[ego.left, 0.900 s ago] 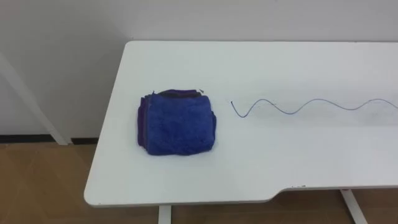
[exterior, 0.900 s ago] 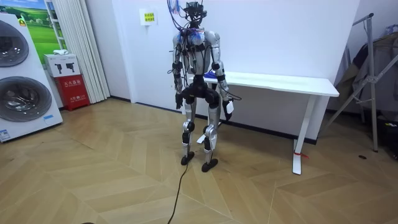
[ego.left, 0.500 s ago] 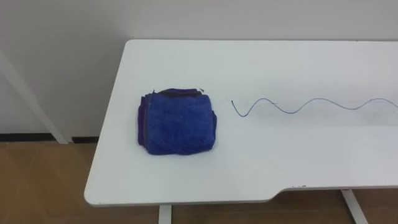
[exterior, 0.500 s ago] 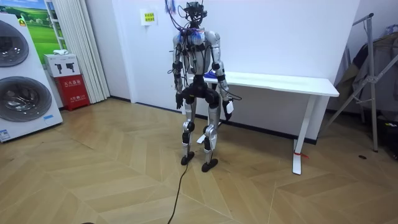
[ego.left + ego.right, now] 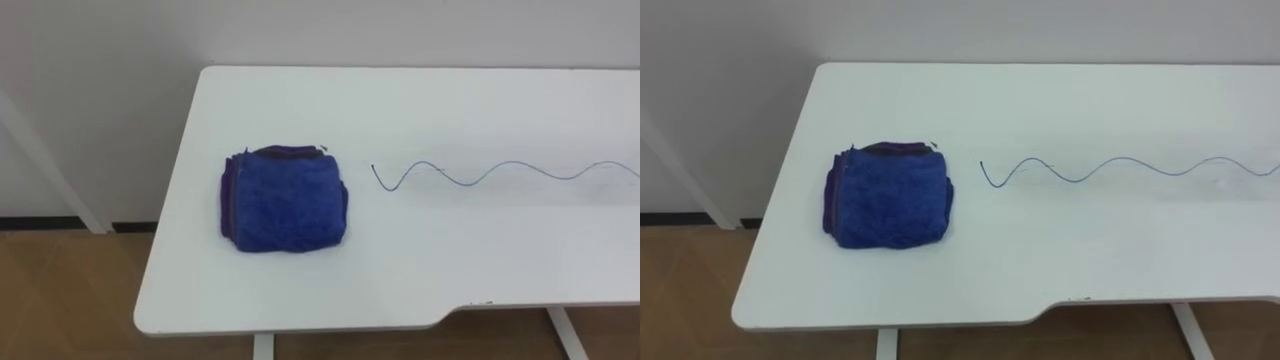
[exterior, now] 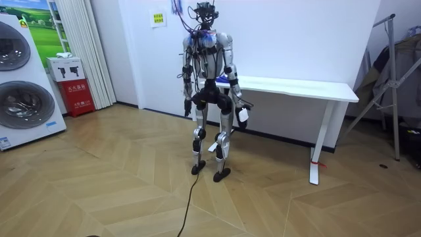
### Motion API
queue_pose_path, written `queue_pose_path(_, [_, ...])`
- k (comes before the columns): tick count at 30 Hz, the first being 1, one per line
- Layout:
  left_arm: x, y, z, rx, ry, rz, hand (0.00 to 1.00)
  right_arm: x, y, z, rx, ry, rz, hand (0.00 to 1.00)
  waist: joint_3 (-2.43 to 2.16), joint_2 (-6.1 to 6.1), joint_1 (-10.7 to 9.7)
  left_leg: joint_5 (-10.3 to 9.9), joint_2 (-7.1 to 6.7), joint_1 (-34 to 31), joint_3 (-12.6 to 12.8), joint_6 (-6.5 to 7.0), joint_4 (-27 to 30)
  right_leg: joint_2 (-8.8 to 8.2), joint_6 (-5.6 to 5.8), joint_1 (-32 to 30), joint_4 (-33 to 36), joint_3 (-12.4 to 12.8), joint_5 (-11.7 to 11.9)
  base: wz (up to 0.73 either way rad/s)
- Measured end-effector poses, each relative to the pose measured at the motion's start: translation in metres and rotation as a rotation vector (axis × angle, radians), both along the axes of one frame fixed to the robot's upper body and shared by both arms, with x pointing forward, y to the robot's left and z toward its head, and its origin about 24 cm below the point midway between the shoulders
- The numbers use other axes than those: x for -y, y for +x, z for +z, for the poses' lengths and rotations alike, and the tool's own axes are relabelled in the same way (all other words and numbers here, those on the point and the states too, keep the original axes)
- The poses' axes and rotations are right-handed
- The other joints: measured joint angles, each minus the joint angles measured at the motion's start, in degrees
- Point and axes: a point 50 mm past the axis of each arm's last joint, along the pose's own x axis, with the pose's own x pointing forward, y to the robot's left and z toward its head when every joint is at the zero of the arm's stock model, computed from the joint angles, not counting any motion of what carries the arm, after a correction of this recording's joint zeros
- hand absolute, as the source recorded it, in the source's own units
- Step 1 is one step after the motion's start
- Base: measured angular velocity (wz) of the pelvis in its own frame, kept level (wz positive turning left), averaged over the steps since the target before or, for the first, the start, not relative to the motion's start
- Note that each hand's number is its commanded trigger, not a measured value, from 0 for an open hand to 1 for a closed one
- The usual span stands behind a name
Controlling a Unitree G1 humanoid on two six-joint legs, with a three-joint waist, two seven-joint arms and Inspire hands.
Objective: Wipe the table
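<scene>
Hanging at the robot's sides, the left hand [image 6: 189, 105] and right hand [image 6: 241, 115] are too small to tell open from closed. Ahead and higher, the cloth [image 5: 285, 200] lies untouched near the worktop's [image 5: 450, 265] left end. The pen line [image 5: 480, 175] starts just beside it and runs toward the right end, so the wipe likely goes rightward.

Before you is a long white rectangular table [image 5: 420, 280], with one cloth and one drawn line on its top.
A folded blue terry cloth [image 5: 285, 200] with a purple layer showing at its left edge lies flat near the table's end, on the side of the robot's left hand [image 6: 187, 104]. A thin wavy blue pen line [image 5: 465, 184] starts just beside the cloth and runs along the top toward the right hand's [image 6: 241, 116] side. In the room view you see both hands hanging below the tabletop.
</scene>
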Motion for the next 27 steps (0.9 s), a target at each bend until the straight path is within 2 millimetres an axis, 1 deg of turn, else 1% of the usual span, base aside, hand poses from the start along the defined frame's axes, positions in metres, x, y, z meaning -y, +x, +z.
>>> queue_pose_path(1, [-0.004, -0.005, 0.001, -0.009, 0.009, 0.033, 0.0, 0.007, -0.004, 0.002, -0.01, -0.023, -0.073, 0.0, -0.02, -0.2, -0.1, 0.0, 0.01, 0.4, 0.0, 0.0, 0.0, 0.01, 0.0, 0.4, 0.0, 0.0, 0.0, 0.0])
queue_pose_path(2, [-0.006, -0.007, 0.001, -0.014, 0.013, 0.046, 0.0, 0.011, -0.006, 0.003, -0.015, -0.037, -0.107, 0.0, 0.0, -0.23, -0.3, 0.0, 0.01, 0.7, 0.0, 0.0, 0.0, 0.02, 0.01, 0.6, 0.0, 0.0, 0.0, 0.05])
queue_pose_path(3, [-0.009, -0.012, 0.002, -0.028, 0.022, 0.058, 0.0, 0.017, -0.007, 0.004, -0.015, -0.063, -0.17, 0.0, 0.01, -0.48, -1.3, 0.0, -0.05, 1.0, -0.3, 0.0, 0.0, -0.03, 0.2, 1.0, 0.0, 0.0, -0.2, 0.08])
queue_pose_path(4, [-0.013, -0.016, 0.003, -0.038, 0.033, 0.066, 0.0, 0.024, -0.005, 0.006, -0.006, -0.092, -0.222, 0.0, -0.03, -0.88, -2.0, 0.0, -0.15, 0.9, -0.4, 0.0, 0.0, -0.15, 0.23, 1.0, 0.0, -0.1, -0.4, 0.07])
queue_pose_path(5, [-0.014, -0.016, 0.004, -0.04, 0.039, 0.065, 0.0, 0.028, -0.005, 0.008, -0.002, -0.107, -0.248, 0.0, -0.01, -1.0, -2.1, 0.0, -0.19, 0.8, -0.4, 0.01, 0.0, -0.16, 0.23, 1.0, 0.0, 0.0, -0.4, 0.0])
queue_pose_path(6, [-0.018, -0.015, 0.005, -0.042, 0.05, 0.06, 0.0, 0.037, -0.003, 0.011, 0.002, -0.143, -0.295, 0.0, -0.07, -1.3, -2.5, 0.0, -0.25, 0.8, -0.4, 0.01, 0.0, -0.22, 0.19, 0.9, 0.0, 0.0, -0.4, 0.0])
queue_pose_path(7, [-0.022, -0.015, 0.006, -0.053, 0.066, 0.039, 0.0, 0.048, 0.002, 0.015, 0.009, -0.19, -0.327, 0.0, -0.18, -1.54, -2.7, 0.0, -0.28, 0.9, -0.2, 0.01, 0.1, -0.27, 0.18, 0.8, 0.1, 0.1, -0.6, -0.04])
queue_pose_path(8, [-0.024, -0.015, 0.007, -0.056, 0.074, 0.031, 0.0, 0.054, 0.005, 0.017, 0.013, -0.217, -0.333, 0.0, -0.21, -1.58, -2.8, 0.0, -0.27, 1.0, -0.1, 0.01, 0.1, -0.29, 0.17, 0.8, 0.1, 0.1, -0.7, -0.09])
queue_pose_path(9, [-0.029, -0.015, 0.009, -0.059, 0.09, 0.017, 0.0, 0.067, 0.012, 0.023, 0.026, -0.275, -0.341, 0.0, -0.23, -1.7, -3.0, 0.0, -0.23, 1.0, 0.2, 0.01, 0.1, -0.28, 0.17, 0.7, 0.2, 0.2, -0.7, -0.09])
queue_pose_path(10, [-0.035, -0.015, 0.01, -0.059, 0.105, 0.015, 0.0, 0.078, 0.017, 0.029, 0.032, -0.326, -0.335, 0.0, -0.36, -1.95, -2.9, 0.0, -0.21, 0.8, 0.3, 0.01, 0.2, -0.29, 0.16, 0.4, 0.3, 0.3, -0.7, -0.08])
queue_pose_path(11, [-0.037, -0.014, 0.011, -0.056, 0.111, 0.014, 0.0, 0.083, 0.021, 0.032, 0.034, -0.351, -0.332, 0.0, -0.44, -2.1, -2.9, 0.0, -0.2, 0.7, 0.3, 0.01, 0.3, -0.28, 0.16, 0.1, 0.3, 0.3, -0.7, -0.06])
queue_pose_path(13, [-0.042, -0.01, 0.013, -0.047, 0.125, 0.012, 0.0, 0.106, 0.041, 0.046, 0.072, -0.473, -0.326, 0.0, -0.62, -2.56, -3.0, 0.0, -0.21, 0.3, 0.6, 0.02, 0.3, -0.22, 0.16, -0.5, 0.6, 0.8, -0.7, -0.08])
queue_pose_path(14, [-0.042, -0.01, 0.013, -0.046, 0.127, 0.012, 0.0, 0.11, 0.046, 0.05, 0.08, -0.505, -0.315, 0.0, -0.61, -2.59, -3.0, 0.0, -0.22, 0.2, 0.6, 0.02, 0.3, -0.22, 0.16, -0.6, 0.6, 0.8, -0.7, -0.04])
queue_pose_path(16, [-0.044, -0.008, 0.015, -0.035, 0.134, 0.008, 0.0, 0.125, 0.068, 0.066, 0.13, -0.627, -0.257, 0.0, -0.69, -3.23, -2.8, 0.0, -0.17, -0.1, 0.6, 0.02, 0.3, -0.1, 0.16, -1.1, 0.8, 0.9, -0.6, 0.0])
queue_pose_path(17, [-0.044, -0.007, 0.015, -0.035, 0.134, 0.008, 0.0, 0.127, 0.075, 0.07, 0.154, -0.65, -0.25, 0.0, -0.65, -3.29, -2.8, 0.0, -0.11, -0.1, 0.6, 0.02, 0.3, -0.06, 0.16, -1.1, 1.0, 0.9, -0.6, 0.0])
queue_pose_path(18, [-0.044, -0.006, 0.015, -0.033, 0.133, 0.004, 0.0, 0.131, 0.09, 0.08, 0.213, -0.693, -0.242, 0.0, -0.64, -3.29, -2.8, 0.0, -0.03, -0.2, 0.6, 0.02, 0.3, 0.01, 0.16, -1.2, 1.2, 0.9, -0.6, 0.0])
queue_pose_path(19, [-0.043, -0.003, 0.014, -0.028, 0.131, -0.003, 0.0, 0.133, 0.106, 0.088, 0.263, -0.733, -0.223, 0.0, -0.46, -3.26, -2.8, 0.0, -0.03, -0.3, 0.6, 0.02, 0.4, 0.02, 0.16, -1.5, 1.2, 0.9, -0.6, 0.0])
queue_pose_path(20, [-0.043, -0.003, 0.014, -0.028, 0.13, -0.007, 0.0, 0.134, 0.114, 0.092, 0.283, -0.754, -0.208, 0.0, -0.45, -3.34, -2.8, 0.0, -0.03, -0.3, 0.6, 0.02, 0.4, 0.0, 0.16, -1.6, 1.2, 0.9, -0.6, 0.0])
queue_pose_path(21, [-0.042, 0.0, 0.014, -0.021, 0.126, -0.012, 0.0, 0.134, 0.128, 0.099, 0.31, -0.797, -0.163, 0.0, -0.44, -3.39, -2.7, 0.0, -0.05, -0.3, 0.6, 0.02, 0.4, -0.03, 0.16, -1.7, 1.2, 0.8, -0.6, 0.0])
queue_pose_path(22, [-0.042, 0.003, 0.014, -0.01, 0.126, -0.018, 0.0, 0.135, 0.139, 0.106, 0.33, -0.844, -0.115, 0.0, -0.33, -3.6, -2.5, 0.0, -0.06, -0.4, 0.6, 0.02, 0.3, -0.03, 0.16, -1.8, 1.2, 0.8, -0.6, 0.0])
queue_pose_path(23, [-0.042, 0.004, 0.015, -0.008, 0.125, -0.025, 0.0, 0.135, 0.145, 0.111, 0.346, -0.87, -0.092, 0.0, -0.5, -3.21, -2.3, 0.0, -0.05, -0.6, 0.5, 0.02, 0.3, -0.04, 0.16, -1.9, 1.2, 0.7, -0.6, 0.0])
queue_pose_path(25, [-0.043, 0.004, 0.016, -0.002, 0.131, -0.056, 0.0, 0.134, 0.168, 0.133, 0.439, -0.985, -0.007, 0.0, -0.53, -3.16, -2.0, 0.0, -0.08, -1.2, 0.4, 0.03, 0.3, -0.15, 0.16, -2.0, 1.3, 0.3, -0.6, 0.02])
queue_pose_path(26, [-0.043, 0.004, 0.016, -0.005, 0.133, -0.066, 0.0, 0.132, 0.174, 0.139, 0.461, -1.018, 0.026, 0.0, -0.52, -3.14, -1.9, 0.0, -0.08, -1.2, 0.4, 0.03, 0.4, -0.17, 0.16, -2.1, 1.3, 0.2, -0.6, 0.0])
queue_pose_path(27, [-0.043, 0.004, 0.016, -0.007, 0.134, -0.071, 0.0, 0.129, 0.187, 0.153, 0.514, -1.081, 0.103, 0.0, -0.52, -3.12, -1.7, 0.0, -0.08, -1.2, 0.4, 0.03, 0.6, -0.18, 0.16, -2.2, 1.2, 0.2, -0.6, 0.0])
